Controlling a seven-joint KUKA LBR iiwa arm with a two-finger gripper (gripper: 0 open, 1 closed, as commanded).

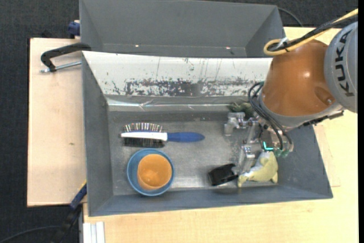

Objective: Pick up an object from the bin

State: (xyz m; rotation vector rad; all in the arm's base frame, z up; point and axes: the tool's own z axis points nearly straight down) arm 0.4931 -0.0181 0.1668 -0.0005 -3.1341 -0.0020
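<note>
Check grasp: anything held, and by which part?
Cannot tell. The gripper is low at front right, beside a small black object and a pale yellow thing; no hold is visible.

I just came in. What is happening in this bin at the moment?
A robot arm reaches into the grey bin from the right. Its gripper is low in the near right corner, just beside a small black object and a crumpled yellowish thing. Whether it holds either one cannot be told. A brush with a blue handle and a blue bowl lie further left, apart from the gripper.
</note>
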